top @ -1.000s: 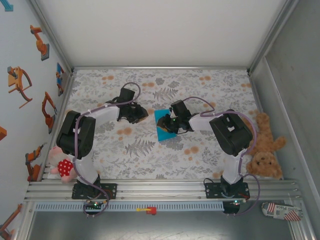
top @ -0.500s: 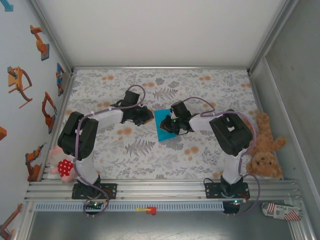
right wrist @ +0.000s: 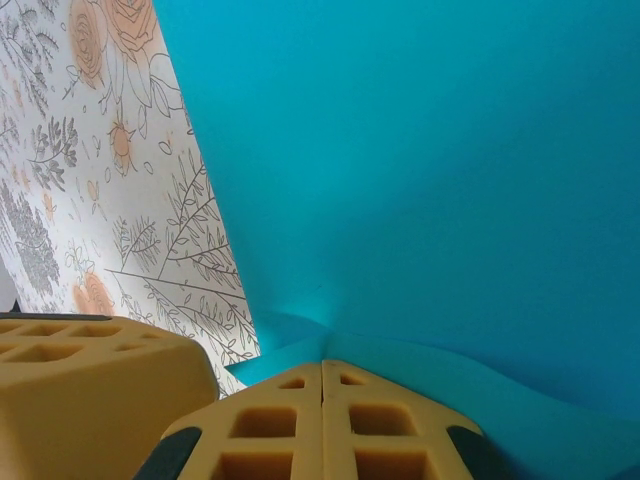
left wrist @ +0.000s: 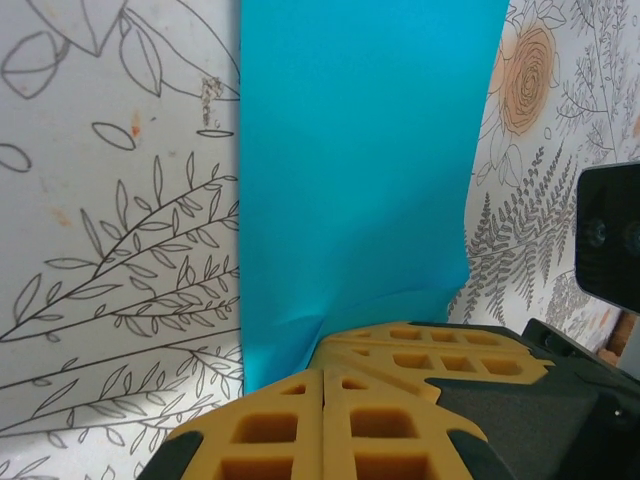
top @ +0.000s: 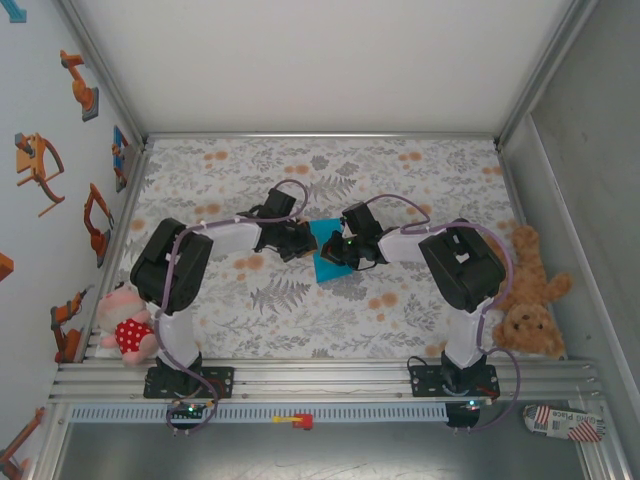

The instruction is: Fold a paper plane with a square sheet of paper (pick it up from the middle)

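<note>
The square sheet of paper (top: 327, 270) lies on the floral tablecloth at mid-table, bright turquoise. My right gripper (top: 334, 250) is shut on it. In the right wrist view the sheet (right wrist: 420, 170) puckers up into the closed yellow fingertips (right wrist: 345, 390). My left gripper (top: 303, 243) is shut at the sheet's left edge, close against the right gripper. In the left wrist view its yellow fingers (left wrist: 270, 425) meet just below the right gripper's fingers (left wrist: 430, 345) and the paper (left wrist: 350, 170). Whether the left tips pinch any paper I cannot tell.
A brown teddy bear (top: 528, 300) lies at the table's right edge. A pink plush toy (top: 125, 330) sits by the left arm's base. The metal rail (top: 320, 380) runs along the near edge, and walls close in the other sides.
The left gripper has swung right, up to the paper's left edge, and closed. The right gripper has closed on the paper where it was.
</note>
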